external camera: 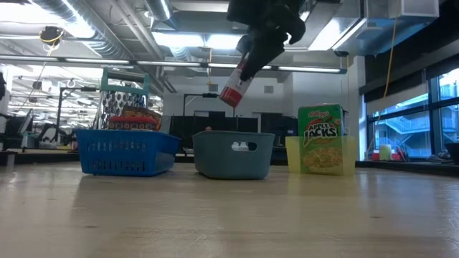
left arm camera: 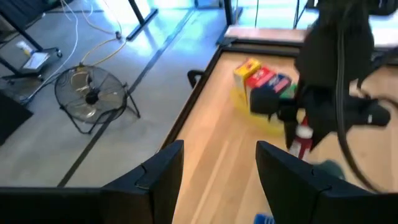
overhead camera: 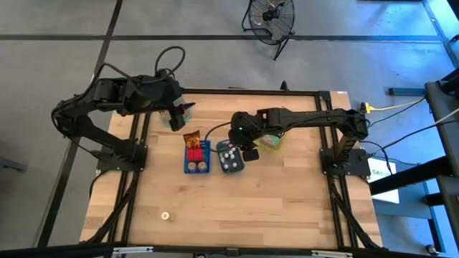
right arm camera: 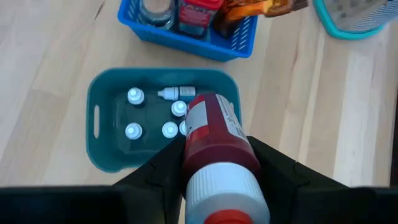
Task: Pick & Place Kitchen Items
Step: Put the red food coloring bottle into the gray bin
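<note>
- The right gripper (right arm camera: 214,165) is clamped on a small red bottle with a white cap and red tip (right arm camera: 214,152), held in the air right over the grey-blue tray (right arm camera: 102,112). In the low view the red bottle (external camera: 237,84) hangs tilted, cap end upward, above the grey-blue tray (external camera: 233,154) and clear of its rim.
- Handling, as I judge it: the bottle looks like rigid plastic, light, with a smooth label that could slip. The fingers sit on the body just behind the cap, a sound spot, since the round sides would roll under a looser grip.
- Inside the tray lie several little white-capped bottles (right arm camera: 134,96), one on its side. They look light and easily knocked, so a release from height may scatter them.
- At 12 o'clock from the tray in the right wrist view stands the blue basket (right arm camera: 214,46) with a jar, a red tin and a brown packet.
- The left gripper (left arm camera: 214,171) waits with its fingers apart and empty, at about 10 o'clock on the table in the high view, by the green-rimmed box grater (overhead camera: 174,115).
- Hard to make out: the bottle's label text, the tray's floor beneath the bottle, and the yellow tray behind the Apple Jacks box (external camera: 321,139).
</note>
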Available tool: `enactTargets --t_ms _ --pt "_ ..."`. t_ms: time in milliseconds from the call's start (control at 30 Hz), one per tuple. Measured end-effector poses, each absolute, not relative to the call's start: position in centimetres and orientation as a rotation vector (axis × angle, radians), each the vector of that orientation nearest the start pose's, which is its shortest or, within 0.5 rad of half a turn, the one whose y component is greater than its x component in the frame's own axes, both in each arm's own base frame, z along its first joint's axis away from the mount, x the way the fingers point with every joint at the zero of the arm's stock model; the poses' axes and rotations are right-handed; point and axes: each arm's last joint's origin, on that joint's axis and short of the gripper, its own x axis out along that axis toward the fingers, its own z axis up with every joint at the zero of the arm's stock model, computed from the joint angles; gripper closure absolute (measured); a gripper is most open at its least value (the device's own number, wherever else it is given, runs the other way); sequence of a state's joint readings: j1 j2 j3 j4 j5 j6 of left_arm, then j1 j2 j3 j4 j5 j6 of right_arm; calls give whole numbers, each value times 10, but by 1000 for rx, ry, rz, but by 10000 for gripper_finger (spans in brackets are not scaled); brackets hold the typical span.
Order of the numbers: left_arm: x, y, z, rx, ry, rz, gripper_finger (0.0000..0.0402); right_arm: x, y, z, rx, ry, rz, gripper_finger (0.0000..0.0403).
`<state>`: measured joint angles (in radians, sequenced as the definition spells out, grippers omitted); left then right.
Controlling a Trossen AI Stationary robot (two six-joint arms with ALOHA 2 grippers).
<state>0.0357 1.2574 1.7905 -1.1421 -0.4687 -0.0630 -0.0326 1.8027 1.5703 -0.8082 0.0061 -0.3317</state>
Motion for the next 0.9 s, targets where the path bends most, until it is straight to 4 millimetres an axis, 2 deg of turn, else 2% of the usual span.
enactTargets --t_ms 333,900 --pt "198 19 479 31 550 489 206 385 -13 275 -284 1032 138 253" --pt "198 19 480 36 544 490 206 412 -18 230 -323 1076 138 253"
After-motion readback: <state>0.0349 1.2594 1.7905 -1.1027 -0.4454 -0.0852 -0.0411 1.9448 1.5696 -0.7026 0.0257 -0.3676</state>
